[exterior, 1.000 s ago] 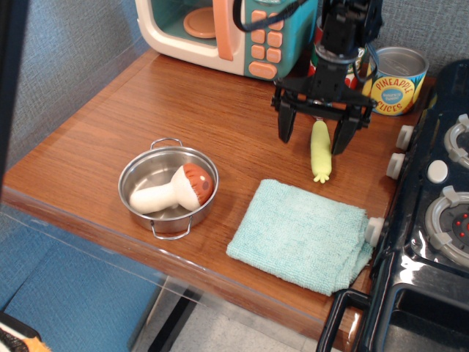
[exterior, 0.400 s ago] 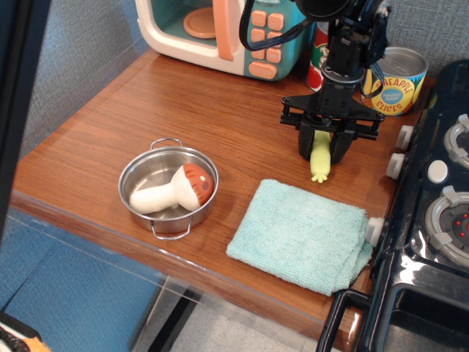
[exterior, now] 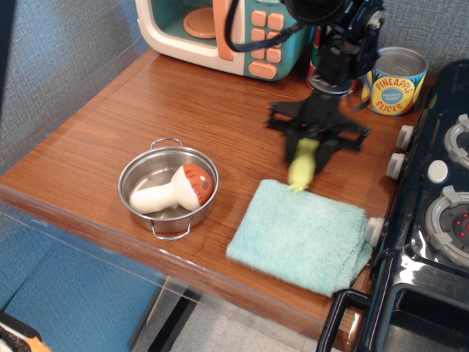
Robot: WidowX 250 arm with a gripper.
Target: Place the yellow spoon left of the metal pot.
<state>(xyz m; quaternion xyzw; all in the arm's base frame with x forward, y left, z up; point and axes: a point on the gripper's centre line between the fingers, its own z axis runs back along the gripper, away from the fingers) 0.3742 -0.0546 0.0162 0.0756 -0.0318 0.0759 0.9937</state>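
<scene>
The yellow spoon hangs from my gripper, pale yellow handle pointing down over the far edge of the teal cloth; its silver bowl is hidden by the fingers. The gripper is shut on the spoon's upper part and is blurred by motion. The metal pot sits near the table's front left, well left of the gripper. A toy mushroom with a white stem and brown cap lies inside it.
A teal cloth lies at the front right. A toy microwave stands at the back. A pineapple can and a red can stand behind the gripper. A black toy stove borders the right side.
The gripper dropped over the spoon and shut on it. It has now lifted the spoon and moved left and toward the front, over the cloth's edge.
</scene>
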